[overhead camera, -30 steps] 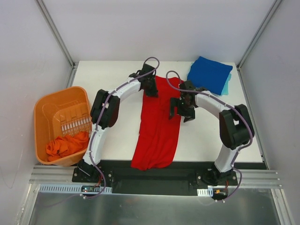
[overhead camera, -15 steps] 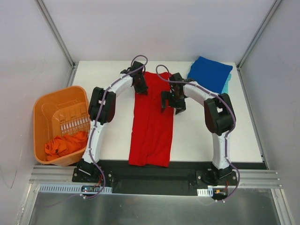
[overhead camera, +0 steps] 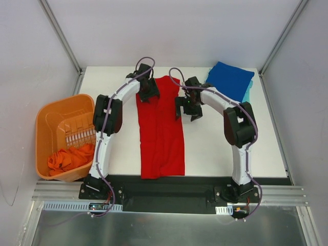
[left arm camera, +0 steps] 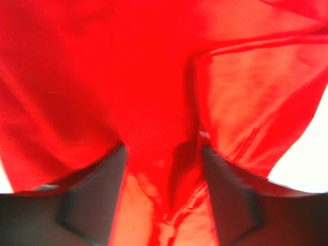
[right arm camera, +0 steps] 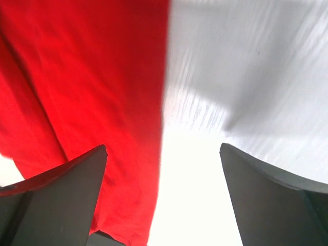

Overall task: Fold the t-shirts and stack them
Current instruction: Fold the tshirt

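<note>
A bright red t-shirt [overhead camera: 161, 128] lies folded into a long strip down the middle of the table, its hem at the near edge. My left gripper [overhead camera: 146, 92] sits on the strip's far left corner. In the left wrist view its jaws [left arm camera: 163, 151] stand apart with a loose ridge of the red cloth [left arm camera: 102, 77] between them. My right gripper [overhead camera: 185, 110] hovers open over the strip's right edge; the right wrist view shows it [right arm camera: 163, 148] straddling red cloth [right arm camera: 77, 77] and bare table [right arm camera: 246, 61]. A folded royal blue t-shirt [overhead camera: 229, 81] rests on a light teal one [overhead camera: 247, 95] at the far right.
An orange plastic basket [overhead camera: 43, 128] stands off the table's left edge, with a crumpled orange-red t-shirt [overhead camera: 69, 159] in its near end. Grey walls close in the table's far and side edges.
Both arms have swung left, dragging the red t-shirt leftward and straightening it into a narrower strip. The left gripper has opened and let go of the cloth.
</note>
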`<action>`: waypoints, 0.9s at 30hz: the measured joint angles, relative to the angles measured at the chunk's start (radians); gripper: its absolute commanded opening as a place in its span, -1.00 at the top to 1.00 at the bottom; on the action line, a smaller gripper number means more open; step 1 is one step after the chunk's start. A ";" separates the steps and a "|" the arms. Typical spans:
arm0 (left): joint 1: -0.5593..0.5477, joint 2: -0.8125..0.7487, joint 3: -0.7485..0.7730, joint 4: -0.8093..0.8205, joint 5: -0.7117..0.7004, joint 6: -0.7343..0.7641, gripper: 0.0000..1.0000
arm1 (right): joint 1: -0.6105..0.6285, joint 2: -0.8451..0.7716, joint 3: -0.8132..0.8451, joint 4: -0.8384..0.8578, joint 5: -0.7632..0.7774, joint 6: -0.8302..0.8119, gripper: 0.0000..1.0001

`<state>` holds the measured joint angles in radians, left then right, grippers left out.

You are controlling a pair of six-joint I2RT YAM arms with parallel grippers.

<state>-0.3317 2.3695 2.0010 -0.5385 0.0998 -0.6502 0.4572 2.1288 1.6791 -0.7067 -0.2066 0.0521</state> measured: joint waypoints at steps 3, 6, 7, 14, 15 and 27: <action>0.003 -0.021 0.003 -0.029 -0.001 0.006 -0.34 | 0.007 -0.146 -0.171 0.048 -0.011 -0.006 -0.93; 0.006 -0.033 0.019 -0.051 -0.002 0.011 -0.30 | 0.027 -0.280 -0.301 0.071 -0.013 -0.004 -0.93; 0.008 -0.034 0.034 -0.055 -0.002 0.012 -0.24 | 0.038 -0.319 -0.338 0.079 -0.014 -0.004 -0.93; 0.013 -0.033 0.129 -0.054 -0.001 0.021 -0.15 | 0.140 -0.369 -0.434 0.105 -0.016 0.004 -0.93; 0.013 -0.030 0.140 -0.057 -0.001 0.023 -0.16 | 0.153 -0.368 -0.434 0.106 -0.016 0.007 -0.93; 0.013 0.081 0.234 -0.051 -0.006 0.022 0.12 | 0.197 -0.369 -0.442 0.138 -0.018 0.042 -0.93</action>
<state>-0.3187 2.4504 2.2353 -0.5896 0.0933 -0.6281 0.6544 1.7603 1.2369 -0.5686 -0.2245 0.0937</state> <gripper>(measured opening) 0.495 0.966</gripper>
